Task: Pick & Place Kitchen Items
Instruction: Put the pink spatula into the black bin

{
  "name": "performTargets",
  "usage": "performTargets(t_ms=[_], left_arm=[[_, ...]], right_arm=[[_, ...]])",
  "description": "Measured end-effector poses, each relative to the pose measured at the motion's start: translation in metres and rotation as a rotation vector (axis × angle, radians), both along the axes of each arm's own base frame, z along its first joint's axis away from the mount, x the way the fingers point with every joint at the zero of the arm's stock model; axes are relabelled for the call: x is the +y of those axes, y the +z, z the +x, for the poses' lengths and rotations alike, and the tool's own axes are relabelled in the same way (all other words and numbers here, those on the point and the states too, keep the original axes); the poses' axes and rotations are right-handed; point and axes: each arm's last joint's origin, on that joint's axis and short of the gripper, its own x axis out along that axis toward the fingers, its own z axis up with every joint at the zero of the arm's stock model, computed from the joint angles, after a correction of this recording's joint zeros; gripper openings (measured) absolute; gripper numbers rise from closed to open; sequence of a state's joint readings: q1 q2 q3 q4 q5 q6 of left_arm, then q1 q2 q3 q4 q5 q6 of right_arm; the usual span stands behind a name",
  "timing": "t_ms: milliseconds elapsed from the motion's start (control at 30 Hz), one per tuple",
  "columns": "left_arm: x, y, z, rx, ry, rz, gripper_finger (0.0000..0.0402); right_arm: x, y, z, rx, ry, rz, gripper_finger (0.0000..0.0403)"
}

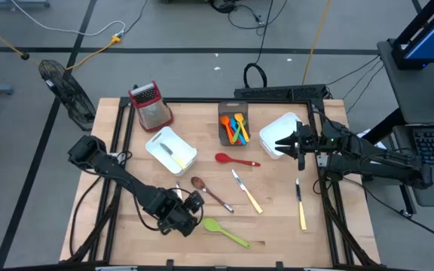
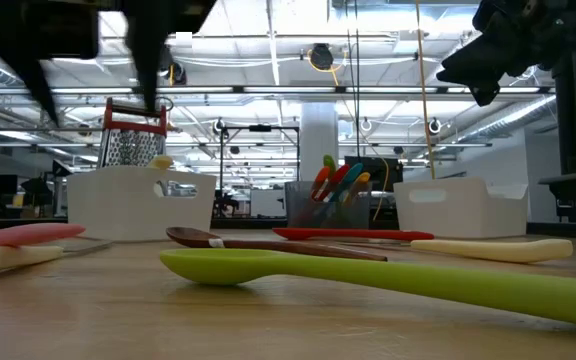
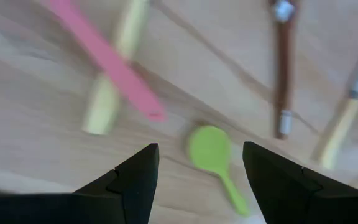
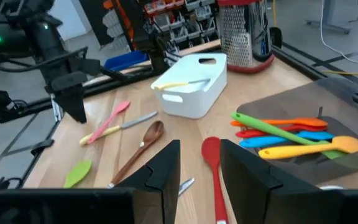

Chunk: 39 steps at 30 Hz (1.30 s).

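Observation:
A green spoon (image 1: 224,232) lies flat on the wooden table near its front edge. My left gripper (image 1: 189,213) hangs open just above and left of the spoon's bowl (image 3: 210,149), fingers pointing steeply down; the bowl lies just ahead of the gap between the fingertips, apart from them. A pink spatula (image 3: 107,59) crosses a yellow-handled utensil (image 3: 107,99) beside it. A brown spoon (image 1: 208,190), a red spoon (image 1: 232,159) and two yellow-handled knives (image 1: 247,192) (image 1: 301,203) lie flat mid-table. My right gripper (image 1: 286,143) hovers open and nearly level over the right white bin (image 1: 279,134), holding nothing.
A dark grey bin (image 1: 234,124) at the back holds several coloured utensils. A second white bin (image 1: 171,150) holds one yellow utensil. A red-topped box grater (image 1: 150,104) stands at the back left. Bare wood lies along the front edge on either side of the green spoon.

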<state>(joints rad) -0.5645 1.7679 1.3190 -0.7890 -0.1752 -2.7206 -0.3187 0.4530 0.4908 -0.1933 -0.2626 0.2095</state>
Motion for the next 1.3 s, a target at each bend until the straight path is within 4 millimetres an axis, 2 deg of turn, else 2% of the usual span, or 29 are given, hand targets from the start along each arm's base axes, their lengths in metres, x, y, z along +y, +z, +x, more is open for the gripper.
performTargets(t_ms=[267, 667, 967, 1300], left_arm=[[0.000, -0.007, -0.012, 0.115, 0.001, 0.008, 0.0239], [0.004, -0.039, -0.020, 0.127, 0.007, -0.032, 0.0239], [0.006, -0.049, -0.027, 0.164, 0.008, -0.033, 0.0239], [0.006, -0.063, -0.027, 0.098, 0.003, -0.075, 0.0239]], right_arm=[[0.000, -0.002, 0.000, 0.017, 0.004, -0.011, 0.0105], [0.000, -0.001, 0.000, 0.014, 0.004, -0.009, 0.0105], [0.000, -0.001, 0.000, 0.013, 0.004, -0.008, 0.0105], [0.000, -0.001, 0.000, 0.013, 0.004, -0.008, 0.0105]])
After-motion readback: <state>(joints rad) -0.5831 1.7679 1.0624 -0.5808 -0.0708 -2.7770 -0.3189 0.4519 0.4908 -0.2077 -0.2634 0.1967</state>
